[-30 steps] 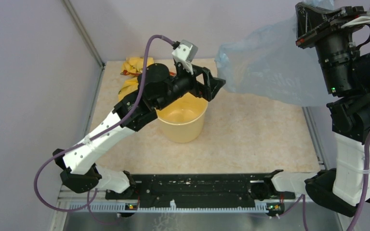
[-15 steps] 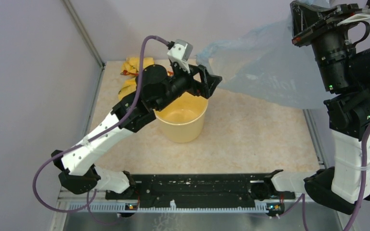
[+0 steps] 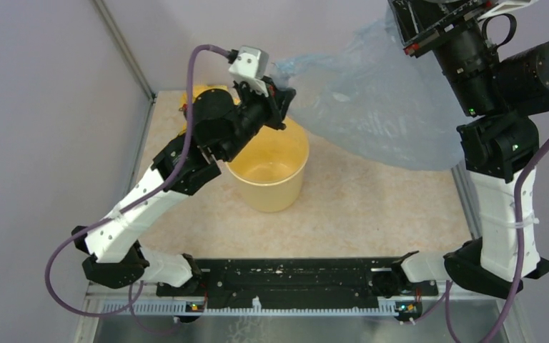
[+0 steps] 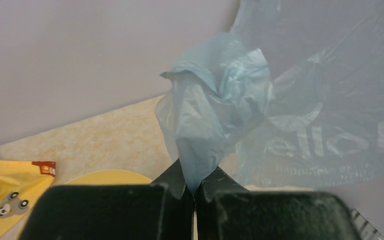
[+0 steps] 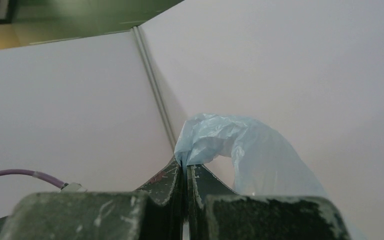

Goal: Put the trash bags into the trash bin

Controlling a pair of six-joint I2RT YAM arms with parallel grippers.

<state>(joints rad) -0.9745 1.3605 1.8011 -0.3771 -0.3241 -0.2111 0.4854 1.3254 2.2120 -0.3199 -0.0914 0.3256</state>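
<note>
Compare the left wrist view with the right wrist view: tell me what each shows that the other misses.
Left wrist only: the cloth, the rim of the bin, the table, lettering on the bag, and the left end effector pinching it. Right wrist only: a purple cable, the wall corner, and the right end effector. Both: the bag, gripped.
</note>
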